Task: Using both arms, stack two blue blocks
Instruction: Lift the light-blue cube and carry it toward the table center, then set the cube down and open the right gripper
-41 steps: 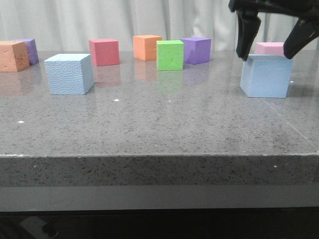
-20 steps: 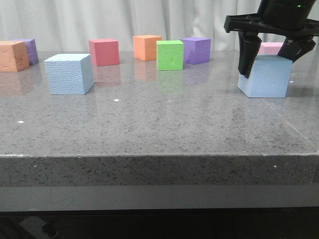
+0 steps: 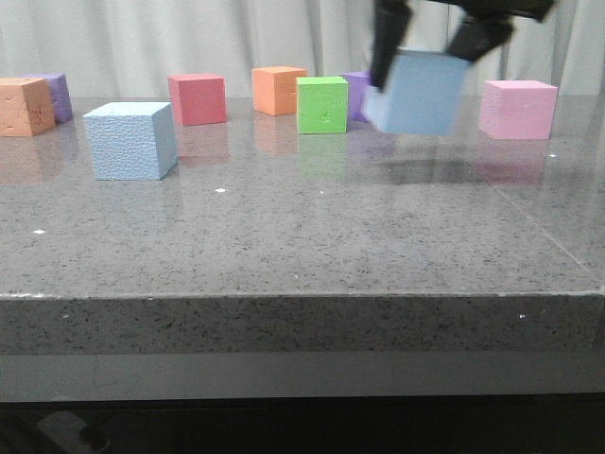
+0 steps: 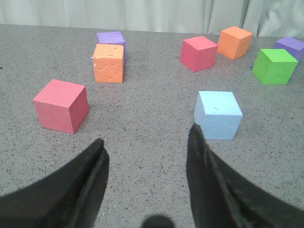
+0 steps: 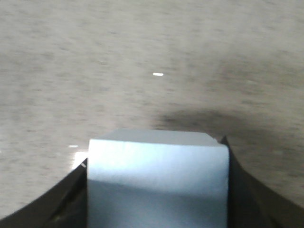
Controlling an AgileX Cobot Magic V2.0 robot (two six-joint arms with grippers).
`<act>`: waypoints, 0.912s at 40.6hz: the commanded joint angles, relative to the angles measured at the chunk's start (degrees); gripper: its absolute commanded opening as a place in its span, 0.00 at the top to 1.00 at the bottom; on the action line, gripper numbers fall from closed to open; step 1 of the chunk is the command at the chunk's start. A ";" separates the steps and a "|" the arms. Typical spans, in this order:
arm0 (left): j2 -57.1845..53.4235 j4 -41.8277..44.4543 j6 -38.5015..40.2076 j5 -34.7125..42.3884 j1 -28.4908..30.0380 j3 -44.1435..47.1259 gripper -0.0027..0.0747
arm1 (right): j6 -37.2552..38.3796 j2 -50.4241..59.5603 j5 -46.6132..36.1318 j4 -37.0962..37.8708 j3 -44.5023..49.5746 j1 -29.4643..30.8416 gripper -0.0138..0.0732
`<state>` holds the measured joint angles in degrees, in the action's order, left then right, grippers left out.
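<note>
One blue block [image 3: 129, 140] sits on the table at the left; it also shows in the left wrist view [image 4: 217, 114]. My right gripper [image 3: 435, 43] is shut on the other blue block [image 3: 418, 93] and holds it tilted in the air above the table, right of centre. In the right wrist view that block [image 5: 156, 178] fills the gap between the fingers. My left gripper [image 4: 146, 145] is open and empty above the table, the resting blue block just beyond its right finger. The left gripper does not show in the front view.
At the back stand a red cube [image 3: 198, 98], an orange cube [image 3: 279, 90], a green cube [image 3: 322, 104], a purple cube [image 3: 357, 93] partly behind the held block, and a pink cube [image 3: 517, 109]. An orange cube [image 3: 24, 106] and a purple cube [image 3: 55, 95] sit far left.
My right gripper closed on the right blue block, lifted it off the table and carried it left, uncovering the pink cube behind. The left blue block has not moved.
</note>
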<state>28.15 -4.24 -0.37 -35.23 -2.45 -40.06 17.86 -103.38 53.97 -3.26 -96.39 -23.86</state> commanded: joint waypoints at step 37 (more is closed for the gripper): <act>0.59 -0.52 0.37 4.91 -0.17 -1.79 0.50 | 16.30 -5.00 5.79 15.93 -14.51 -10.20 0.10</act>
<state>28.15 -4.24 -0.37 -35.23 -2.45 -40.06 38.13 -113.94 60.21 11.79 -108.26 -34.39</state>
